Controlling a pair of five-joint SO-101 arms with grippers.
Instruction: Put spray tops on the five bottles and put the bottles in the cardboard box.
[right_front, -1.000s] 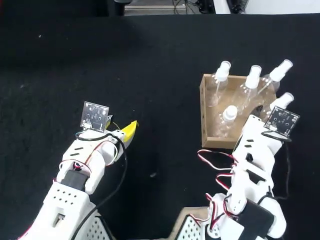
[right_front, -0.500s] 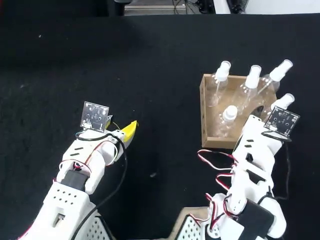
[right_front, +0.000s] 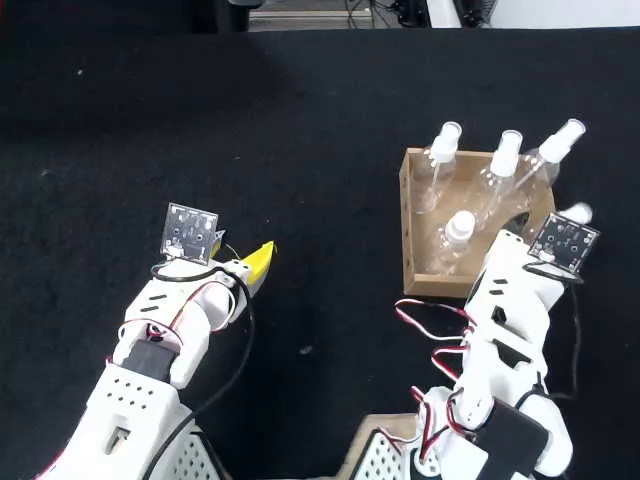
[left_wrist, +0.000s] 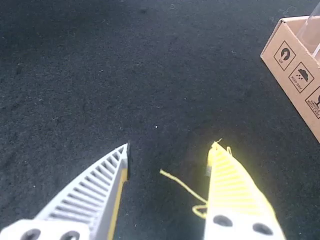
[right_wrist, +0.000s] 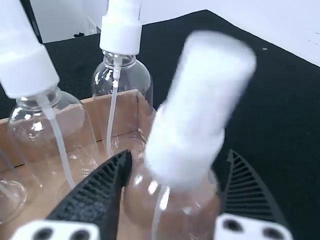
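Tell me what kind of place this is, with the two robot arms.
Probably a robotics lab bench: two small arms fixed side by side at a table under black cloth, a cardboard box of clear spray bottles as practice material, and loose cables past the far edge.

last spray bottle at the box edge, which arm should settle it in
Right: the right gripper straddles that bottle at the cardboard box. The left gripper hangs open over the black table, apart from the box.

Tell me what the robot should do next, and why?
Probably the right gripper should swing the tilted bottle inward over the cardboard box and lower it: four other bottles already stand inside, while this one's top leans outside the wall.
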